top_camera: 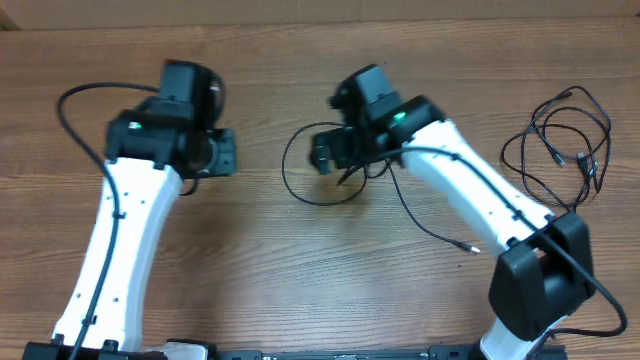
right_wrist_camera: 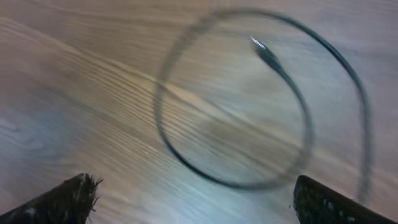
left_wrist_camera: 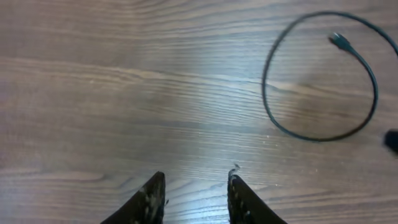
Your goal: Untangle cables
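Black cable loop (left_wrist_camera: 318, 139) looks light, floppy; we'd pinch just behind its plug (left_wrist_camera: 337, 40). Jaws spread on left gripper (left_wrist_camera: 196, 178) and right gripper (right_wrist_camera: 191, 182), both near it.

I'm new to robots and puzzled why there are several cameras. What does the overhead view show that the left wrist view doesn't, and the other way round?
Only the overhead view shows the left arm and right arm whole, and a tangled bunch of cables beside the right arm. Only the left wrist view shows the left gripper close up, fingers apart with nothing between them, and the small plug end curled inside the loop. Both show the looped cable lying on the wooden table.
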Action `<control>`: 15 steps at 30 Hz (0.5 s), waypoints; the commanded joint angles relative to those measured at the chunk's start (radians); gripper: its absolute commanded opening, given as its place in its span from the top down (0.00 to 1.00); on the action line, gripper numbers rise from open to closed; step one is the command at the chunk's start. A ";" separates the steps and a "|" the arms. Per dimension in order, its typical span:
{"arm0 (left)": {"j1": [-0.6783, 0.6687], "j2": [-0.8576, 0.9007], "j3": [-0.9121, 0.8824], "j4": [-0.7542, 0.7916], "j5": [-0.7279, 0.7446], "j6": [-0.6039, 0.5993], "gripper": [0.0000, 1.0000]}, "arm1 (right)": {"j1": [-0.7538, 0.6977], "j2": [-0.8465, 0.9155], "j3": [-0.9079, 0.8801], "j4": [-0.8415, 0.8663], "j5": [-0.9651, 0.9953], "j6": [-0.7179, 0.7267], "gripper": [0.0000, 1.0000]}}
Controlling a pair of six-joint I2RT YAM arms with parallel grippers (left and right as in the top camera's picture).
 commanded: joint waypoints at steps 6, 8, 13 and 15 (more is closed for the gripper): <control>0.156 -0.013 0.011 -0.030 0.174 -0.024 0.62 | 0.167 0.090 0.001 0.271 0.275 0.162 0.00; 0.166 -0.013 0.011 -0.037 0.183 -0.024 0.62 | 0.187 0.123 0.001 0.320 0.351 0.268 0.00; 0.163 -0.013 0.011 -0.059 0.184 -0.024 0.64 | 0.199 0.214 0.001 0.435 0.415 0.460 0.04; 0.163 -0.013 0.011 -0.068 0.184 -0.024 0.64 | 0.199 0.248 0.001 0.472 0.428 0.471 0.04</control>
